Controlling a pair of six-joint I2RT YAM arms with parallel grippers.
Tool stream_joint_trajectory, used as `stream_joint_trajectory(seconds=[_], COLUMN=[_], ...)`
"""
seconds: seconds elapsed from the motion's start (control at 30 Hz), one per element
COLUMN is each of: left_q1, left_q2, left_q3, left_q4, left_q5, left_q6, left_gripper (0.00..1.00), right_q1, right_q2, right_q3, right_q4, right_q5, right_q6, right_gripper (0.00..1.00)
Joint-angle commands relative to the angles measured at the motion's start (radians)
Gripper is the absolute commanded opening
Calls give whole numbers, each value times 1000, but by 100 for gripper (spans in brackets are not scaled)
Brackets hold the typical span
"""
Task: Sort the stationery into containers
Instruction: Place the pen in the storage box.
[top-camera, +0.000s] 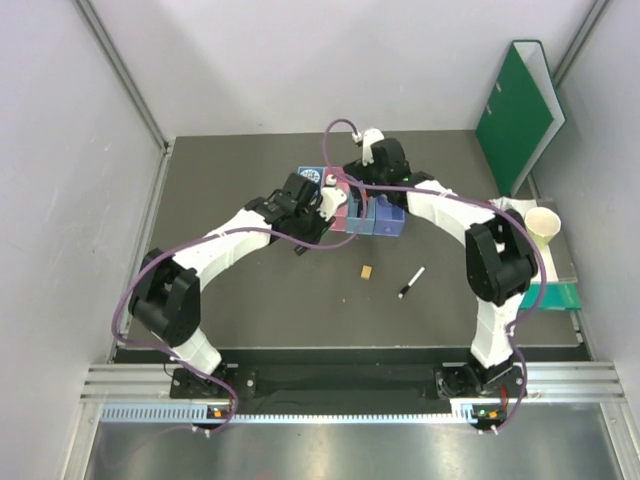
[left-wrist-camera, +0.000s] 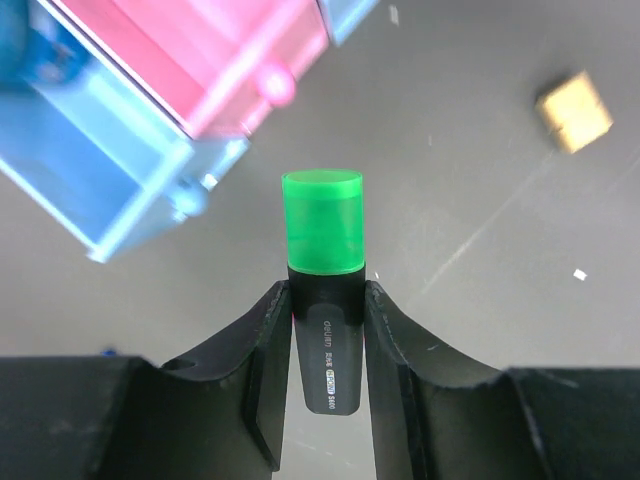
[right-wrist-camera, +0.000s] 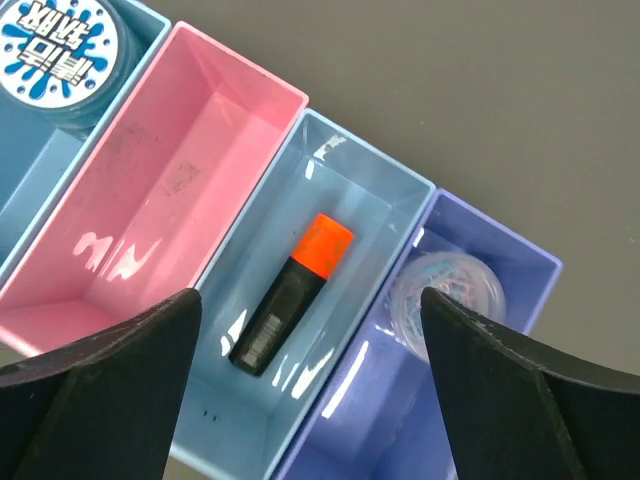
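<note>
I've got the left gripper (left-wrist-camera: 325, 300) clamped on the green highlighter (left-wrist-camera: 323, 240) beside the pink tray (left-wrist-camera: 250, 60). The right gripper (right-wrist-camera: 308, 300) hangs open near it, so they might collide.

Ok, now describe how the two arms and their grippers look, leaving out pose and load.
Both arms, left arm and right arm, have white link shells with bulky black joint housings. A lilac-grey cable loops loosely along each. The left gripper and right gripper each have two matte black fingers, broad at the root and tapering toward the tips. No markings show on them.
</note>
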Motion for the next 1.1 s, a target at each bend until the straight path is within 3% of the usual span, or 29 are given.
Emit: stream_joint_trajectory(seconds=[0.0,0.27,0.4,0.6,0.93,1.07], left_q1=[-3,0,4,6,4,3], left_q2=[-61,13,135,318,522,591], left_q3=[97,269,419,616,792,832], left_q4=[-14,46,61,64,81,101], left_q5=[2,-25,-15,19,59,67], left_q6=[-13,-56,-107,-161,-205,-226], left_gripper=[20,17,16,14,13,13], right_q1=[-11,-15,-17,-14,40,101], right_q2=[-154,-385,-518,-636,-681,-605], right_q3=[-53,-265,-418,-511,-578,-566], right_q4=[-2,-65,-125,-249,-357,-349], right_q5=[22,11,11,-62,-183,-171], right_q6=[-2,-57,-82,-150,-244,-264], right_gripper=[92,91,90,88,80,80])
